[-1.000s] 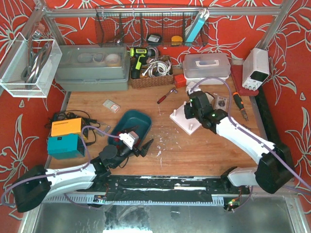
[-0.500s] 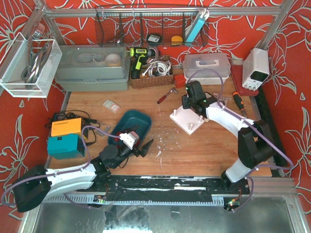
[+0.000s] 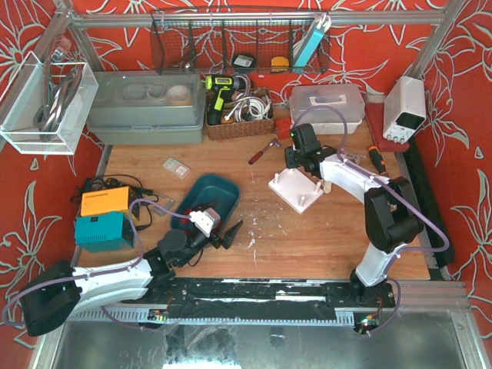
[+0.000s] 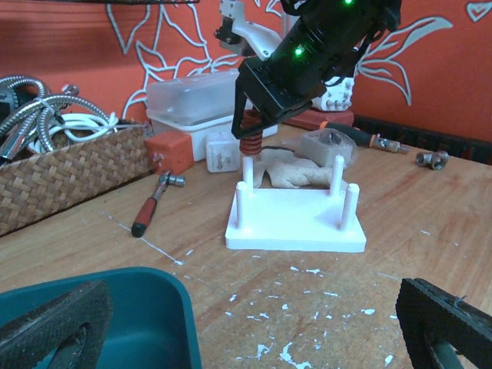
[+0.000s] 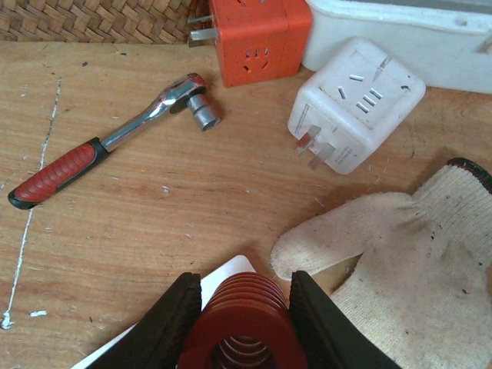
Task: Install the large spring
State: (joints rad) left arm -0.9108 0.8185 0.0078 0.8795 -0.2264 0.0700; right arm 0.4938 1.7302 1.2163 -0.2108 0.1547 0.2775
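Large red coil spring (image 4: 248, 144) held at white plastic four-peg base (image 4: 296, 223).
Top view: right gripper (image 3: 296, 159) over the base's far corner on the wooden table (image 3: 330, 238); left gripper (image 3: 228, 233) near the teal plastic tray (image 3: 201, 196). Left wrist view: spring's lower end meets a rear peg's tip; left fingers (image 4: 54, 327) spread wide apart. Right wrist view: black fingers (image 5: 171, 323) clamped on the spring's sides.

The left arm (image 3: 115, 278) and right arm (image 3: 346, 175) share white links, black joints, lilac cables (image 3: 150, 201), green lights (image 4: 297, 52) and black jaws.
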